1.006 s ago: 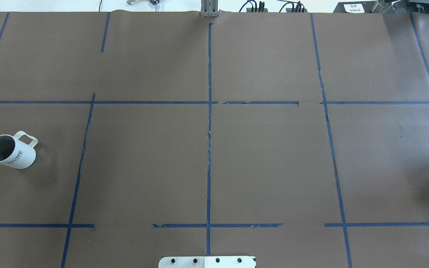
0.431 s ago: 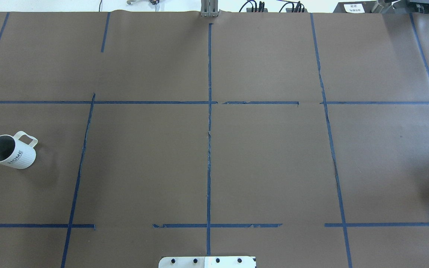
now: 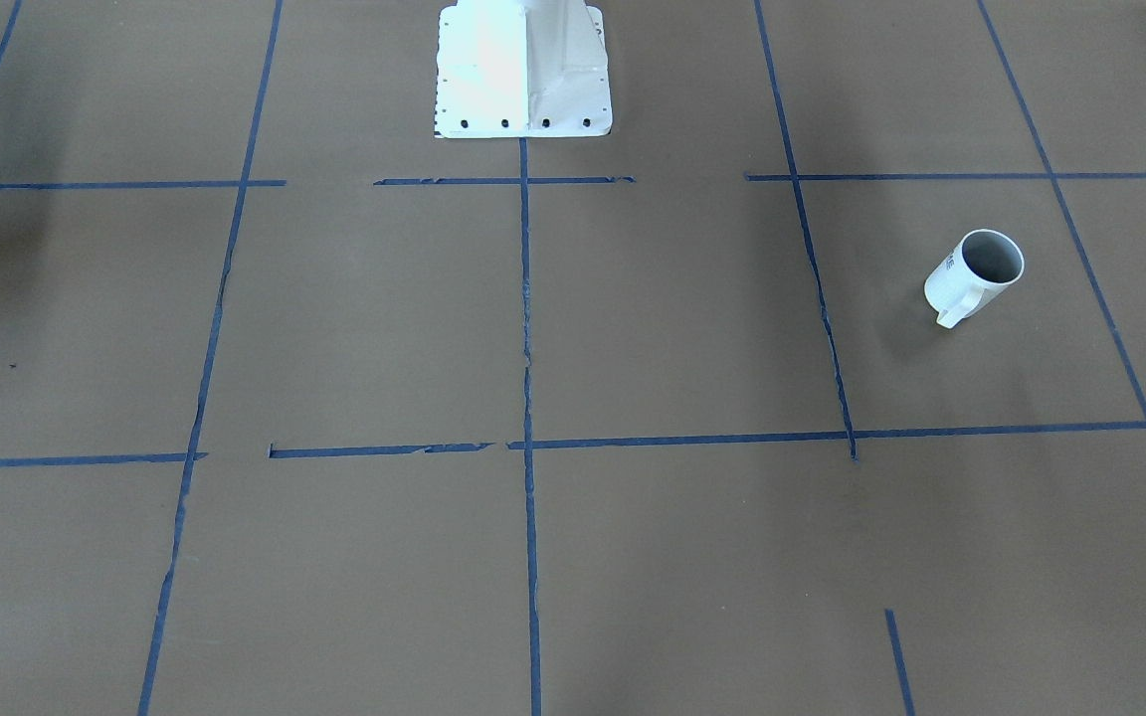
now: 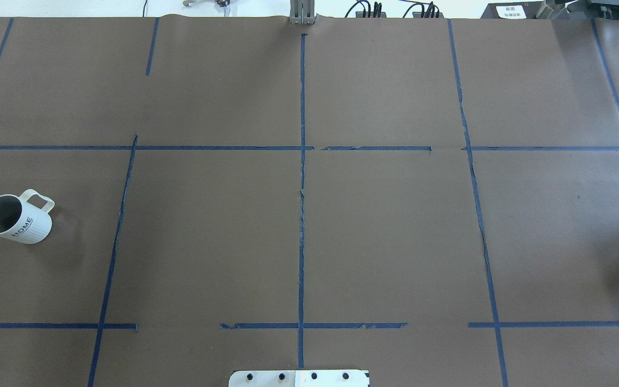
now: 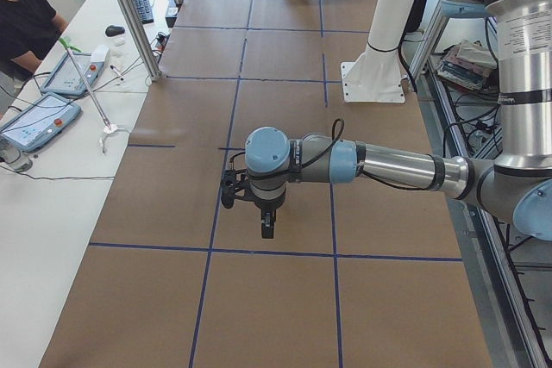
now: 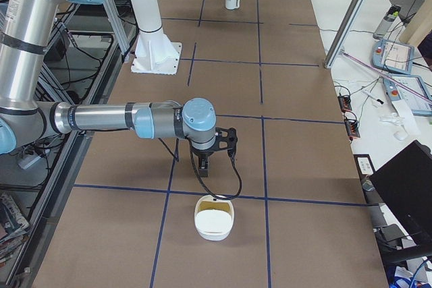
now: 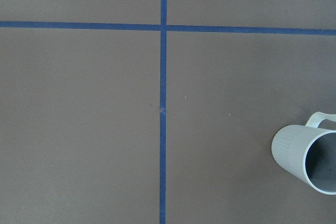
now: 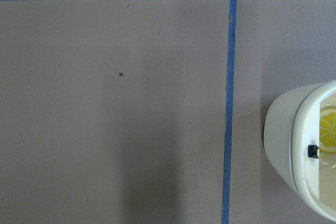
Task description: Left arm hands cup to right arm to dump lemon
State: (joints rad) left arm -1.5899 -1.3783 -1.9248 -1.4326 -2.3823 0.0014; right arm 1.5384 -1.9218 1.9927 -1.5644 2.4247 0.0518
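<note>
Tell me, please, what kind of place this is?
Probably a robotics laboratory. The table is covered in brown paper and divided into squares by blue tape, the left arm of a robot reaches over it, and control tablets lie on a side desk.

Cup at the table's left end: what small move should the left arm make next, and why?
Probably shift the left gripper sideways until it is over the cup. The cup stands upright and untouched on the table, and the left wrist view catches it only at its lower right edge, so the gripper does not seem lined up for a grasp yet.
</note>
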